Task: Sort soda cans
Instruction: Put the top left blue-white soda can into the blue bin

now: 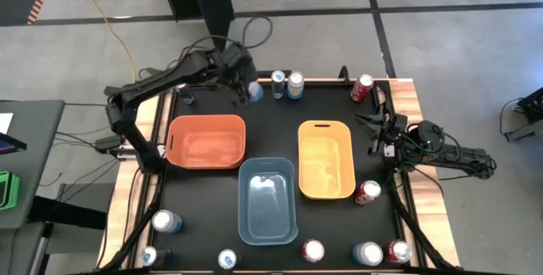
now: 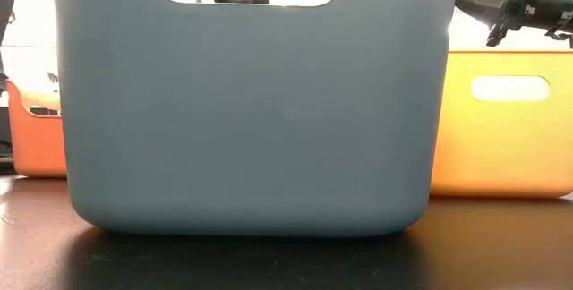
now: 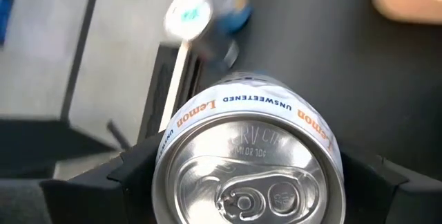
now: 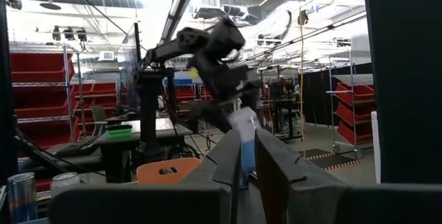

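Left gripper: the left gripper (image 1: 252,91) hangs over the far edge of the desk (image 1: 271,122), its two dark fingers (image 3: 131,175) clamped on either side of a white lemon can (image 3: 247,158); the can's silver top with its pull tab faces the wrist camera.

Held can: it sits between the fingers near the middle of the desk's far edge, just beyond the orange bin (image 1: 206,142) and just beside two cans.

Nearest neighbours: a pair of blue-and-silver cans (image 1: 287,84) stands upright at the far edge, close to the left gripper.

Right gripper: the right gripper (image 1: 371,126) waits at the right side of the desk, beside the yellow bin (image 1: 326,159); its fingers (image 4: 228,162) are nearly together with nothing between them.

Bins: orange at the left, the blue bin (image 1: 267,200) in the middle and nearer the front, yellow at the right; no can is visible inside any of them from above.

Far right corner: one red can (image 1: 362,88) stands alone.

Right edge: another red can (image 1: 367,192) sits just off the yellow bin's near corner.

Front edge: a row of cans (image 1: 313,250) runs along the near side, silver, blue-and-silver and red mixed, from the left corner to the right.

Low camera: the blue bin's wall (image 2: 251,120) fills the frame, orange and yellow showing at either side.
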Controlling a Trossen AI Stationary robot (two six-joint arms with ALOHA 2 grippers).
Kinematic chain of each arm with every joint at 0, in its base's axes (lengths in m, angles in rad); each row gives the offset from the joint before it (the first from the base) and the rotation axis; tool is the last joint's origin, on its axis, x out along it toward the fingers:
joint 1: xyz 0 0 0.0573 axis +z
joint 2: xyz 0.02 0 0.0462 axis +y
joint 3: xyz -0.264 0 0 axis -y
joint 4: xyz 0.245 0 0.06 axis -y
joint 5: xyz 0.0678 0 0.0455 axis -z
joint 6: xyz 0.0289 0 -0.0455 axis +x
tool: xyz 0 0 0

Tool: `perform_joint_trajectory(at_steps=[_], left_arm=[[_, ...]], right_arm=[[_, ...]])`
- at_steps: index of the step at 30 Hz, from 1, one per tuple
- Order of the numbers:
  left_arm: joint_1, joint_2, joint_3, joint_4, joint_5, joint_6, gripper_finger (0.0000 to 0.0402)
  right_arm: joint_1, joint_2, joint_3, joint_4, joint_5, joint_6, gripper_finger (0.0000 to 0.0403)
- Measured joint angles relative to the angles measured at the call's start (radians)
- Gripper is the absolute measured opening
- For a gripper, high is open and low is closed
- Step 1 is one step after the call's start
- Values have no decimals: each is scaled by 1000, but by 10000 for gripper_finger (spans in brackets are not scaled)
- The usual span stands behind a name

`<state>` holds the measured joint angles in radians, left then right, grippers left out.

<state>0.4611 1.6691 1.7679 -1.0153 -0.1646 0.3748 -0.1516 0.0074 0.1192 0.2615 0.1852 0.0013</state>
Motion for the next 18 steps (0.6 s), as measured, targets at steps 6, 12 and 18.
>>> perform_joint_trajectory(at_steps=[6,12,18], left_arm=[[-128,0,17,71,0,25,303],[-223,0,17,153,3,32,303],[-279,11,17,208,40,20,303]], right_arm=[[0,0,0,0,0,0,62],[0,0,0,0,0,0,62],[0,0,0,4,0,0,62]])
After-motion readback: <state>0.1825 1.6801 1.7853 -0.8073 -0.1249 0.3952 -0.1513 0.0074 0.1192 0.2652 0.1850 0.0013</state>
